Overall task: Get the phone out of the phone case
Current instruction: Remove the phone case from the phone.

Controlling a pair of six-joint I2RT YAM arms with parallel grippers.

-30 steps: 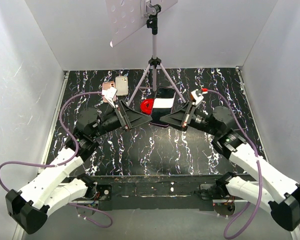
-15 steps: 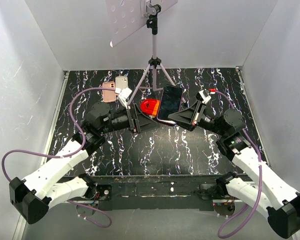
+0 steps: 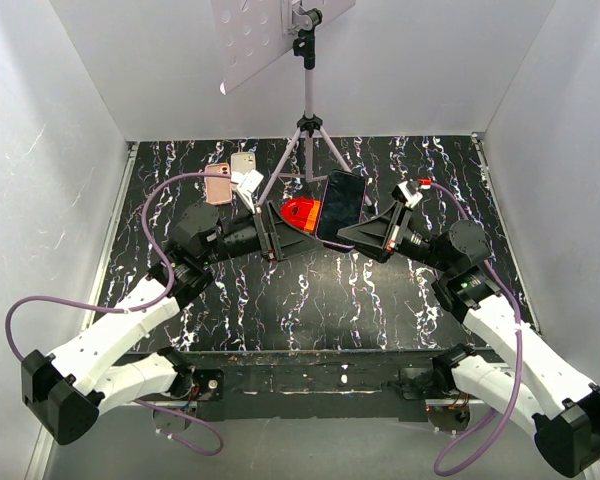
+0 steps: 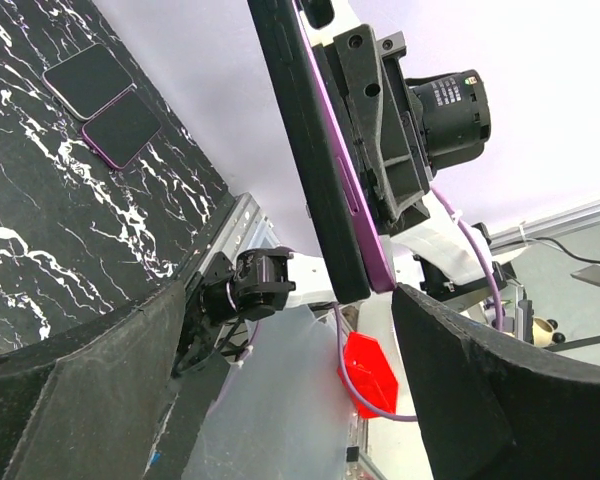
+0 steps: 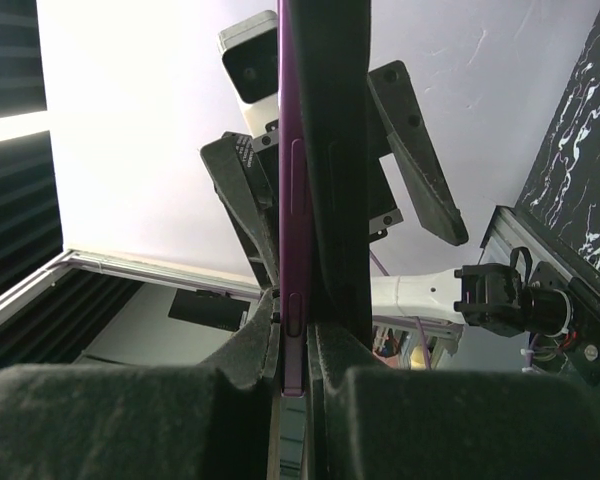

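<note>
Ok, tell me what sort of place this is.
Probably a lab robot-testing booth: plain white walls box in a black marbled table, a tripod stands at the back, two robot arms sit at the near edge.

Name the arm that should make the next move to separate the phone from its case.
Left. The right pincer is shut on the cased phone, holding it screen up above the table. The left pincer is open, its jaws either side of the phone's free end, so it looks ready to close there.
</note>
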